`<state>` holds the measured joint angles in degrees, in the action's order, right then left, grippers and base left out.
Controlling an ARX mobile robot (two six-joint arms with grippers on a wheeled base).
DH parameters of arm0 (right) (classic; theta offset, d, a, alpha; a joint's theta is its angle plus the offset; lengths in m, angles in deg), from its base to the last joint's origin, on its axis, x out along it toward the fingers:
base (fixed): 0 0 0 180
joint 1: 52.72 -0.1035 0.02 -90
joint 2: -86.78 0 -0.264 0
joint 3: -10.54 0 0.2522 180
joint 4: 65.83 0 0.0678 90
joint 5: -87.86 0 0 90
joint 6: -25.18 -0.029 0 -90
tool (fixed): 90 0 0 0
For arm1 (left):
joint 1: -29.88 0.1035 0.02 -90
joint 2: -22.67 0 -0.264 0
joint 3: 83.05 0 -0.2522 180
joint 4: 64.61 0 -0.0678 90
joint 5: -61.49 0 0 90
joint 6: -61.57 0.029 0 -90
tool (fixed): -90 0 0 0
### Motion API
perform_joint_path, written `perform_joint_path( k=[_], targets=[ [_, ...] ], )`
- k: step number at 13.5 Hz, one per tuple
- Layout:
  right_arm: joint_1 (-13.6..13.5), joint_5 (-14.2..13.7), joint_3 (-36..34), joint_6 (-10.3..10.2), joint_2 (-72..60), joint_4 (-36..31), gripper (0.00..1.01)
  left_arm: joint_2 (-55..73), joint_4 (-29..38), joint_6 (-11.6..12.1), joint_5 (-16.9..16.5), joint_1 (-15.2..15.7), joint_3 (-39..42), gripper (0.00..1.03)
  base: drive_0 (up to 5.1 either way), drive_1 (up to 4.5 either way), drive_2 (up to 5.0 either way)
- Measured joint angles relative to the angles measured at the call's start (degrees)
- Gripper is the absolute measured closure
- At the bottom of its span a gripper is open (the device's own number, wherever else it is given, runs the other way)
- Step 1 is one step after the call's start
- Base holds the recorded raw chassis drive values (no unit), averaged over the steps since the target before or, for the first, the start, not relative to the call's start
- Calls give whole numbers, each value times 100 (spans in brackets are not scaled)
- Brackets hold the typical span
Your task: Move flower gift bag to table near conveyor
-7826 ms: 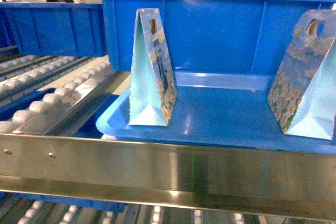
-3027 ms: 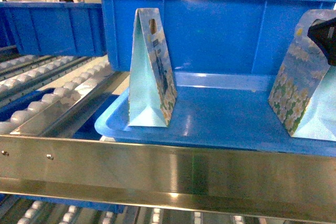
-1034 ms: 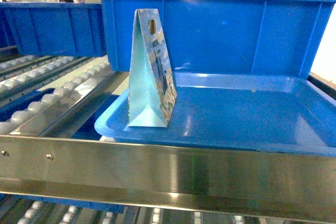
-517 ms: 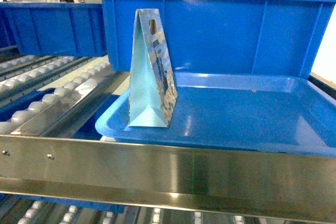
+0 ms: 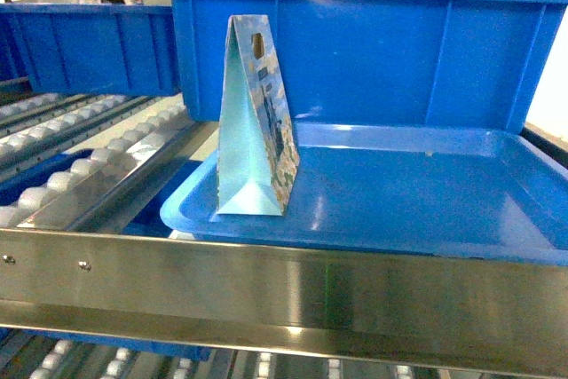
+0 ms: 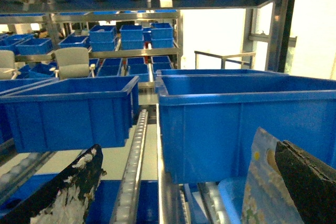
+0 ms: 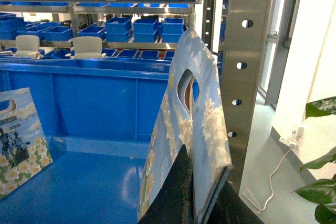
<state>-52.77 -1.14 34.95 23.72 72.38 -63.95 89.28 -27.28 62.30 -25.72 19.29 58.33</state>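
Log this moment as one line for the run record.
right gripper: shut on flower gift bag, lifted off tray | left gripper: open beside second bag | second bag: upright on blue tray

Flower gift bag [image 7: 194, 124] (white blossoms), blue bins [image 5: 355, 51].

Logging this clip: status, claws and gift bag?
Right claw shut on flower gift bag, lifted beside steel post. Left claw open, empty. Second bag upright in blue tray. Table not in view.
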Motion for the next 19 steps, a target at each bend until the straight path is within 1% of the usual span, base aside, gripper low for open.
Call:
perform_joint_path(
  k=[1, 2, 3, 5, 7, 9, 13, 14, 17, 19],
  targets=[
    [0, 0, 0, 0, 0, 0, 99, 216, 87, -9, -4, -90, -179, 5, 0, 0, 0],
    [0, 0, 0, 0, 0, 0, 99, 708, 2, -59, -26, -238, -697, 5, 0, 0, 0],
    [0, 0, 0, 0, 0, 0, 99, 1062, -55, -98, -76, -299, -1023, 5, 0, 0, 0],
    [0, 0, 0, 0, 0, 0, 99, 1722, -422, -262, -195, -470, -1681, 5, 0, 0, 0],
    [0, 0, 0, 0, 0, 0, 99, 2306, -483, -291, -199, -632, -2065, 5, 0, 0, 0],
    [0, 0, 0, 0, 0, 0, 99, 2496, -614, -321, -175, -861, -2201, 5, 0, 0, 0],
    [0, 0, 0, 0, 0, 0, 99, 2704, -824, -334, 157, -1432, -2406, 5, 0, 0, 0],
    [0, 2, 0, 0, 0, -2, 99, 2800, -868, -334, 240, -1491, -2406, 5, 0, 0, 0],
    [0, 2, 0, 0, 0, 0, 99, 3069, -894, -348, 638, -1521, -2404, 5, 0, 0, 0],
    [0, 0, 0, 0, 0, 0, 99, 3230, -984, -380, 728, -1547, -2404, 5, 0, 0, 0]
  ],
)
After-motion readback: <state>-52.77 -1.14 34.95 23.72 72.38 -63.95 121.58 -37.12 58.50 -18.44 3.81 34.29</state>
